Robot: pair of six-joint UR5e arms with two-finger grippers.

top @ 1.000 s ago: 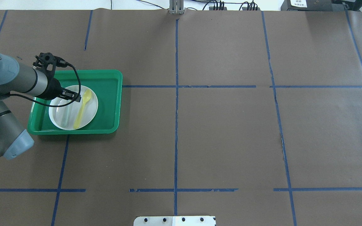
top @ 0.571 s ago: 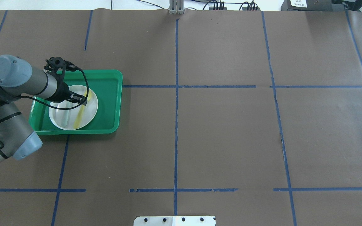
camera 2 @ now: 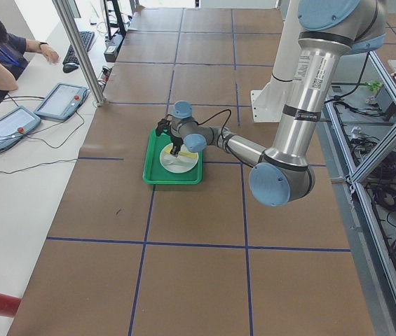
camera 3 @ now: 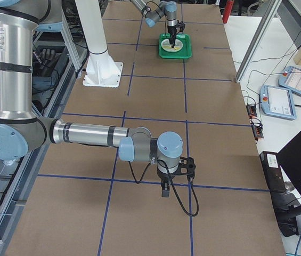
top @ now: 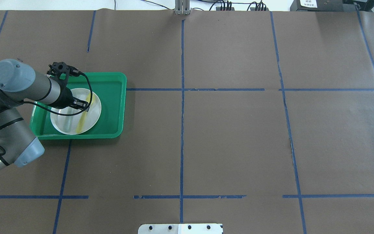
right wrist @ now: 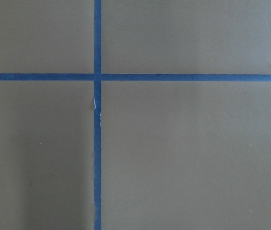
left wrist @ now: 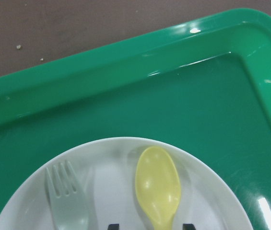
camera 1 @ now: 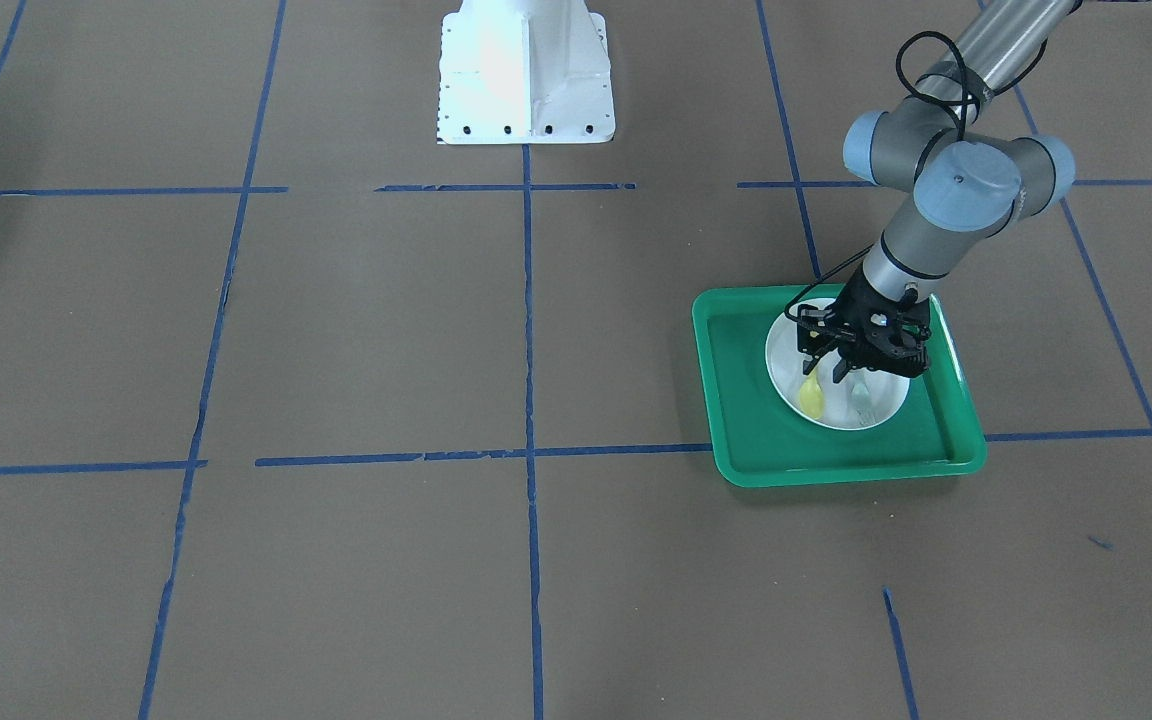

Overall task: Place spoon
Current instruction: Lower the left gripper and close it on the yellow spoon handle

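Left gripper [camera 1: 829,370] hangs low over the white plate [left wrist: 207,191], jaws apart w/ a tip either side of the spoon [left wrist: 158,187] neck, prob. lined up to pinch it. Spoon lies flat on plate in green tray [left wrist: 173,96], beside fork [left wrist: 67,201]. Its long axis runs near-far, bowl pointing away from robot. Right gripper [camera 3: 164,189] is low over desk [top: 239,146], well apart; can't tell its jaws' state.

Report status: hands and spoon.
Left hand open, fingertips flanking yellow spoon at its neck. Spoon flat on white plate. Fork alongside, apart. Right hand far off, state unknown.
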